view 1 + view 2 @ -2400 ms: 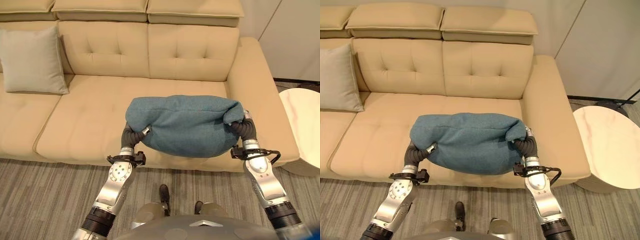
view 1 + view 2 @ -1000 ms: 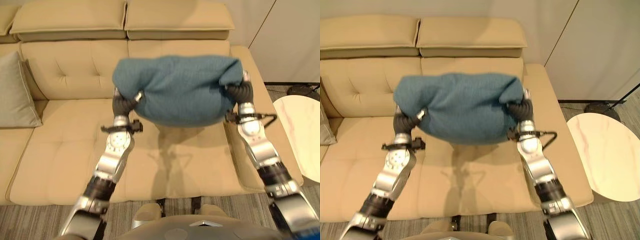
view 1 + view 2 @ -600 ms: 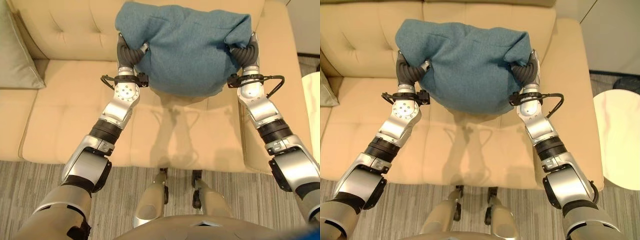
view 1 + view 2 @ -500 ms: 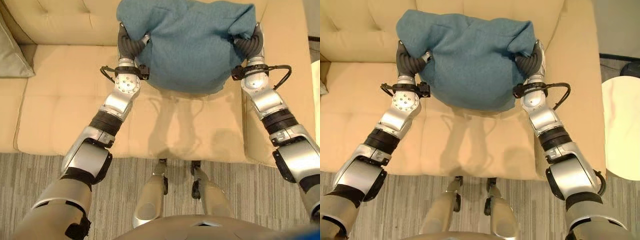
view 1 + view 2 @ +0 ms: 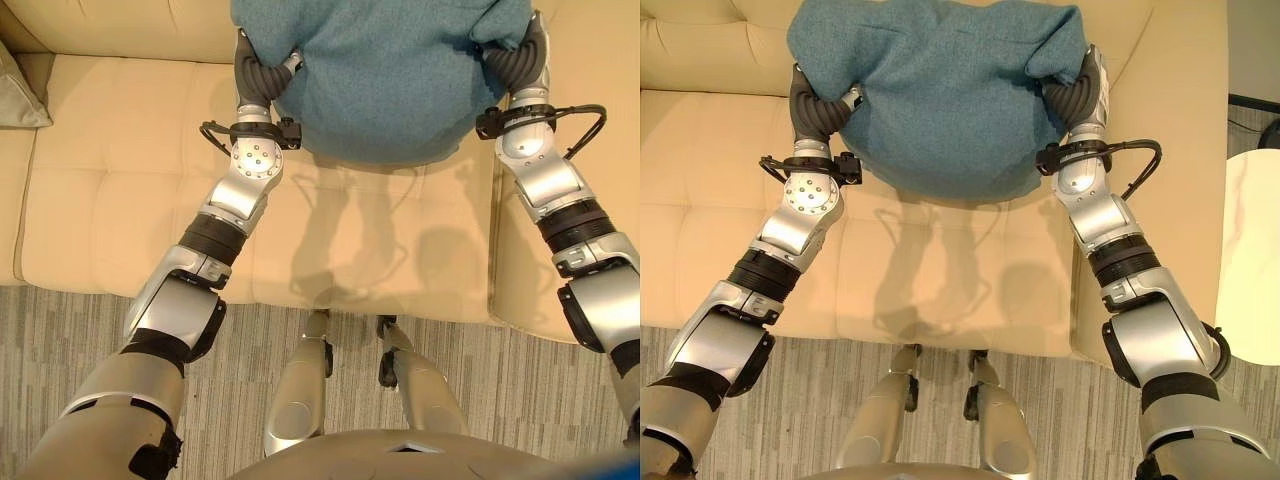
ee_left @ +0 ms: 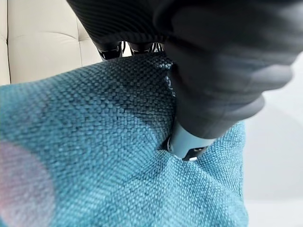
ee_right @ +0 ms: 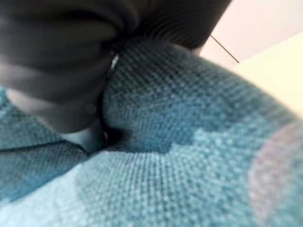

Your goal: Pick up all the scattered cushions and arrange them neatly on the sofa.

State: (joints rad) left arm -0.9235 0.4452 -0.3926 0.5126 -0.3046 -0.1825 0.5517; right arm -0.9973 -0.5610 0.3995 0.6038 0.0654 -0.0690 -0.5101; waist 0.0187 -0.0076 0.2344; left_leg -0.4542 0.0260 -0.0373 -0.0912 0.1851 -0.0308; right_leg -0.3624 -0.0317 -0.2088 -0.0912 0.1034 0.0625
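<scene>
A teal cushion (image 5: 390, 70) hangs between my two hands over the right end of the beige sofa's seat (image 5: 120, 180), close to the backrest (image 5: 700, 50). My left hand (image 5: 258, 82) grips its left edge and my right hand (image 5: 520, 60) its right edge. In the left wrist view the left hand (image 6: 213, 71) has its thumb dug into the teal cloth (image 6: 94, 142). The right wrist view shows the right hand (image 7: 52, 71) pinching a fold of the cushion (image 7: 189, 142) the same way. A grey cushion (image 5: 15, 85) lies on the seat at the far left.
The sofa's right armrest (image 5: 1180, 150) runs just outside my right arm. Beyond it stands a round white table (image 5: 1252, 250). Grey striped carpet (image 5: 60, 340) lies in front of the sofa.
The camera has tipped down and moved nearer the sofa. Both hands have carried the teal cushion forward over the seat toward the backrest, still gripping it.
</scene>
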